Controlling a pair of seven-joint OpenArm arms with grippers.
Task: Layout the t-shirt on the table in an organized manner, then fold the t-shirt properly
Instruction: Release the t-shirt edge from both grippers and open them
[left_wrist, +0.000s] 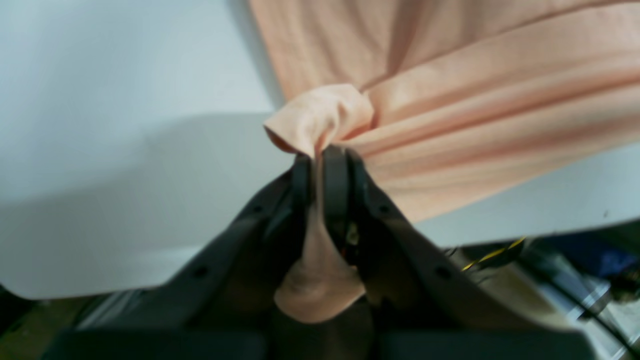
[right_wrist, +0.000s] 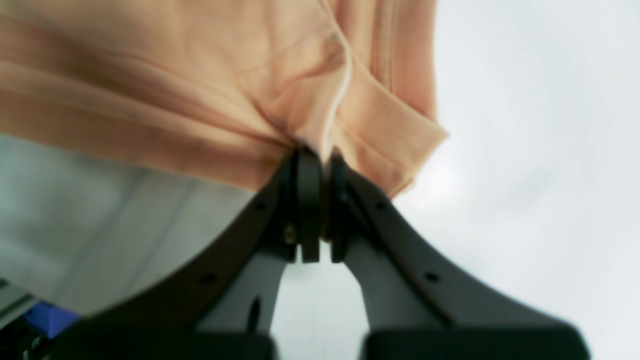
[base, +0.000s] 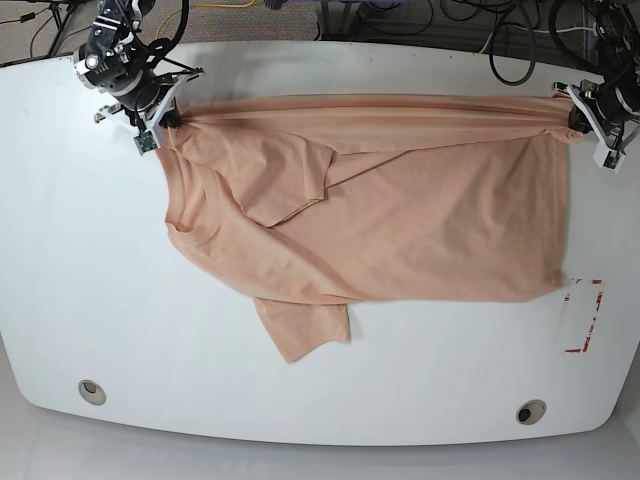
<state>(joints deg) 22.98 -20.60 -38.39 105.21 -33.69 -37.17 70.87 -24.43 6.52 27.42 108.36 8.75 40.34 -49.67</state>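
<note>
Peach cotton t-shirt (base: 400, 220), stretched between two claws over white table (base: 60, 250). Left claw (left_wrist: 320, 155) pinches a bunched corner; right claw (right_wrist: 320, 160) pinches a hem edge. Risk: thin grips may slip under tension; folded-over sleeve (base: 290, 180) may stay creased.

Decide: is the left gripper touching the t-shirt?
Touching. Left wrist view: left gripper jaws pinch a bunched corner of the t-shirt.
</note>
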